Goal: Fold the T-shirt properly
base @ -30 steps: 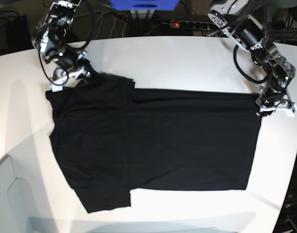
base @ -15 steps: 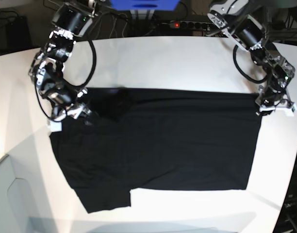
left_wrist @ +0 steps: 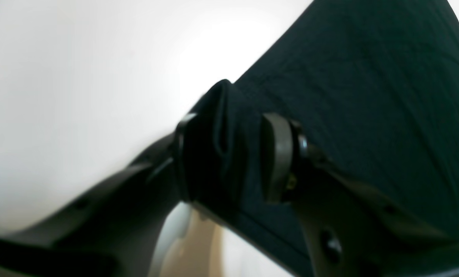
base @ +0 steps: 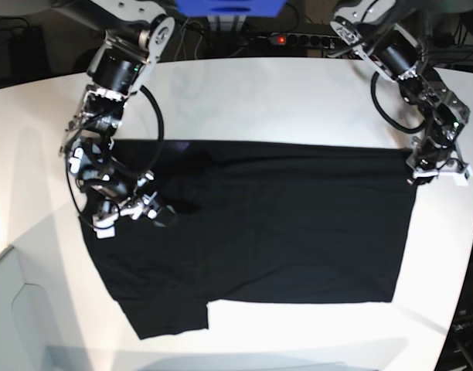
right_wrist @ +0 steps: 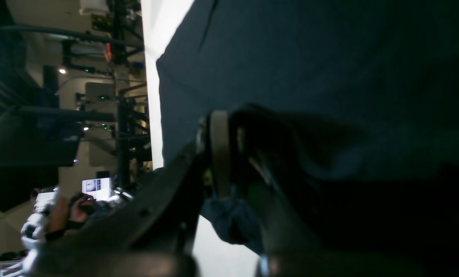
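The black T-shirt lies plain side up on the white table; no graphic shows. My left gripper is at the shirt's far right corner, part open around a bunched fold of the fabric; the left wrist view shows the gripper with cloth between its fingers. My right gripper is over the shirt's left part, shut on black fabric folded in from the far left. In the right wrist view this gripper pinches dark cloth against one finger.
A power strip with cables and a blue box sit behind the table's back edge. The table's curved edge runs at the right and at the front left. A sleeve lies near the front.
My right gripper has moved from the far left corner toward the front and the middle, dragging the far sleeve and shoulder over the shirt's body. The left gripper has stayed put.
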